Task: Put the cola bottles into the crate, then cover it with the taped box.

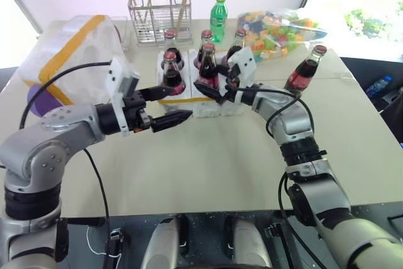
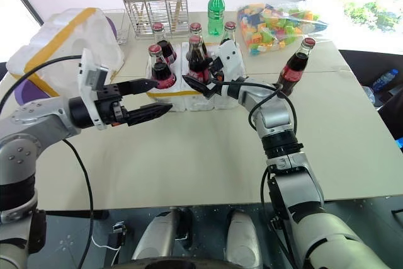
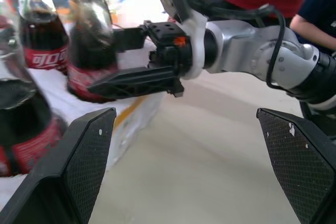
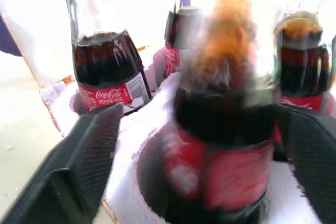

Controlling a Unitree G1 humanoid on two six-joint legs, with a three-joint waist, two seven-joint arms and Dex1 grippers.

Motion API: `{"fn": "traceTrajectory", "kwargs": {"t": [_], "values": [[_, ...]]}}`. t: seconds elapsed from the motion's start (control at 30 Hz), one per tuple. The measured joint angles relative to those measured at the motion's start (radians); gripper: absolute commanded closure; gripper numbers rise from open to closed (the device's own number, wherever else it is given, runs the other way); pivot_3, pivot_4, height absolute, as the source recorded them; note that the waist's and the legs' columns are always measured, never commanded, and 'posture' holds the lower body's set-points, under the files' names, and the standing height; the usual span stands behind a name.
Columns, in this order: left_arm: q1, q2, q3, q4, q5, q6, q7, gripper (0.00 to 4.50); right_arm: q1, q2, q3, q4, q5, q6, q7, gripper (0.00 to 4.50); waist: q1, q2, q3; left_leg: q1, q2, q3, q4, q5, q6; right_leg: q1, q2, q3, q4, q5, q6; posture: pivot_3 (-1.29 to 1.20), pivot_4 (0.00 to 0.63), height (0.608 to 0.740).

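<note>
Table (image 1: 208, 168): wide bare stretch of top lay between the crate and the near edge, open for both arms.
Taped box (image 1: 69, 51): stood at the far left beside the crate, its left end within the frame in the left eye view.
Crate (image 1: 208, 106): sat mid-table, five cola bottles (image 1: 172, 70) upright in its wells; sixth bottle (image 1: 306, 70) stood apart on the table to the right.
Front-right bottle (image 4: 226, 150): blurred in the right wrist view, seated in its well.
Left gripper (image 1: 165, 105): fingers spread wide, empty, just before the crate's front left.
Right gripper (image 2: 200, 83): fingers parted either side of the front-right bottle, released.
Far wells: partly hidden behind bottles.
</note>
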Motion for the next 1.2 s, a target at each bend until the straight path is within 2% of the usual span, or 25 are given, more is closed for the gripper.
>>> {"fn": "traceTrajectory", "kwargs": {"t": [0.1,0.2,0.27,0.4,0.47,0.6,0.73,0.9,1.2], "values": [[-0.022,-0.009,-0.022,0.018,0.006,-0.015,-0.011,0.0,0.097,-0.076,-0.087,-0.205,0.065,0.113,-0.031,0.04,0.009,0.0,0.0,-0.003,0.0,0.0,0.0,0.0,0.0,-0.002,0.0,0.0,-0.001,0.0,0.0,0.0,0.15,0.736],[-0.037,-0.018,-0.036,0.032,0.01,-0.02,-0.021,0.0,0.204,-0.152,-0.25,-0.42,0.163,0.244,-0.09,0.04,0.019,0.0,0.0,-0.003,0.0,0.0,0.0,0.0,0.0,-0.002,0.0,0.0,-0.001,0.0,0.0,0.0,0.15,0.736],[-0.049,-0.02,-0.057,0.046,0.022,-0.033,-0.037,0.0,0.346,-0.221,-0.372,-0.585,0.219,0.327,-0.126,0.04,0.026,-0.001,0.0,-0.003,0.0,0.0,0.0,0.0,0.0,-0.001,0.0,-0.001,-0.002,0.0,0.0,0.0,0.15,0.736],[-0.085,-0.043,-0.097,0.09,0.043,-0.044,-0.064,0.0,0.569,-0.269,-0.504,-0.719,0.235,0.41,-0.191,0.04,0.019,-0.001,0.0,-0.002,0.0,0.0,0.001,-0.003,0.005,-0.001,-0.001,-0.001,-0.002,0.0,0.0,0.0,0.15,0.736],[-0.109,-0.066,-0.12,0.105,0.051,-0.058,-0.078,0.0,0.618,-0.269,-0.536,-0.724,0.223,0.413,-0.228,0.04,0.017,-0.001,-0.001,-0.001,0.0,0.001,0.001,-0.003,0.006,-0.001,0.0,-0.001,-0.002,0.0,0.0,0.0,0.15,0.736],[-0.144,-0.102,-0.178,0.133,0.079,-0.08,-0.111,0.0,0.611,-0.265,-0.536,-0.656,0.158,0.345,-0.298,0.04,0.018,0.0,-0.001,-0.001,0.001,0.001,0.001,-0.003,0.006,-0.001,0.0,-0.001,-0.002,0.0,0.0,0.0,0.15,0.736],[-0.171,-0.13,-0.217,0.16,0.107,-0.089,-0.135,0.0,0.509,-0.243,-0.495,-0.508,0.1,0.237,-0.338,0.04,0.018,0.0,-0.001,-0.001,0.0,0.001,0.001,-0.001,0.003,-0.001,0.0,0.0,-0.001,0.0,0.0,0.0,0.15,0.736],[-0.189,-0.142,-0.224,0.162,0.11,-0.096,-0.146,0.0,0.388,-0.24,-0.417,-0.249,0.038,0.095,-0.318,0.04,0.018,0.0,-0.001,-0.002,0.0,0.001,0.001,0.0,0.002,-0.001,0.0,0.0,-0.001,0.0,0.0,0.0,0.15,0.736],[-0.163,-0.137,-0.212,0.137,0.107,-0.091,-0.117,0.0,0.222,-0.248,-0.365,0.104,-0.025,-0.086,-0.264,0.04,0.014,0.0,-0.001,-0.002,0.0,0.001,0.001,0.0,0.002,-0.001,0.0,0.0,-0.001,0.0,0.0,0.0,0.15,0.736]]}}
